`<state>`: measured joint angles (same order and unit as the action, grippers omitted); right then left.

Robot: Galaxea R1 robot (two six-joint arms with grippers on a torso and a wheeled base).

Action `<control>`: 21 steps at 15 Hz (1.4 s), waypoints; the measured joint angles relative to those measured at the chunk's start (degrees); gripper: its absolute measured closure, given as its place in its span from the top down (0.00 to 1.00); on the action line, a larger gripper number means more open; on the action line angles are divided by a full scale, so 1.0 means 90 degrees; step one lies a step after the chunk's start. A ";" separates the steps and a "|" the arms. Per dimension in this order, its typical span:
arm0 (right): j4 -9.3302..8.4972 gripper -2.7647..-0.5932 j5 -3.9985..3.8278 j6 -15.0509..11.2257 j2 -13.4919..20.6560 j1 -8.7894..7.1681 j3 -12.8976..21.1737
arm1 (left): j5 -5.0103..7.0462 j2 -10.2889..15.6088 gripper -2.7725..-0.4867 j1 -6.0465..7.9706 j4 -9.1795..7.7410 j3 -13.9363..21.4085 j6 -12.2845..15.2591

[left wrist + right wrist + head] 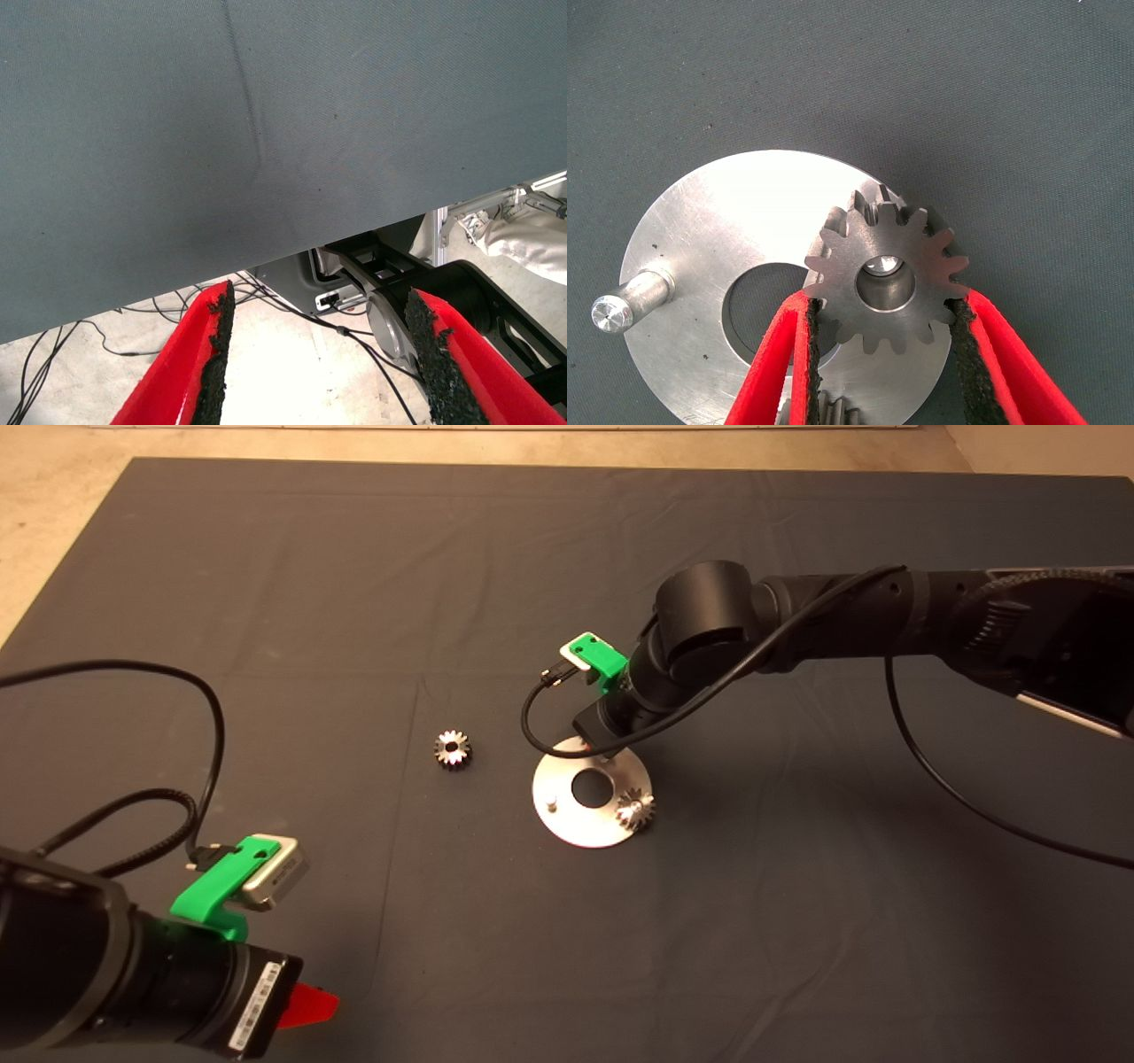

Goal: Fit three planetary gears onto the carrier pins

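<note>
Dark mat covers the table, and on it lies the silver disc with one gear already seated, one bare pin and a loose gear just beside it. Above the disc, the right gripper clenches a third gear between its pads, its hole over a pin. Left gripper waits released at the mat's lower left edge.

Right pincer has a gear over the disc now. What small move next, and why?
Probably ease the right pincer straight down. The gear it grips sits over the disc, and a peg tip seems to show through its hole, so it looks lined up. One gear is already on a peg, one peg is bare, another gear lies on the mat. The left pincer waits open at the mat edge.
</note>
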<state>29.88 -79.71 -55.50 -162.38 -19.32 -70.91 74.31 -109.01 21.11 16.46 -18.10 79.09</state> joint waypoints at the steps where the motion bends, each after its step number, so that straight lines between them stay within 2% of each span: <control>1: 0.0000 0.10 0.0003 0.0000 0.0000 0.0000 0.0000 | 0.0000 0.0003 0.36 0.0001 0.0001 0.0000 0.0001; 7: 0.0000 0.10 0.0004 0.0000 0.0004 -0.0002 0.0000 | -0.0007 0.0065 0.36 0.0000 0.0002 0.0000 0.0002; 12: 0.0000 0.17 0.0003 0.0000 0.0003 0.0000 0.0000 | -0.0007 0.0066 0.36 0.0001 0.0000 0.0000 0.0002; 15: -0.0001 0.17 0.0004 0.0000 0.0000 0.0000 0.0000 | -0.0004 0.0066 0.36 0.0000 0.0000 0.0000 0.0002; 16: 0.0000 0.20 0.0004 0.0000 0.0000 0.0001 0.0000 | -0.0004 0.0066 0.36 0.0000 0.0003 0.0000 0.0002; 18: 0.0000 0.21 0.0009 0.0000 0.0000 -0.0003 0.0000 | -0.0004 0.0073 0.36 0.0002 0.0000 0.0000 0.0002; 21: 0.0000 0.30 0.0012 0.0000 0.0000 -0.0002 0.0000 | -0.0006 0.0088 0.36 0.0003 0.0003 0.0000 0.0002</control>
<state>29.88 -79.60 -55.50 -162.38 -19.34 -70.91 74.26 -108.22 21.14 16.48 -18.10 79.10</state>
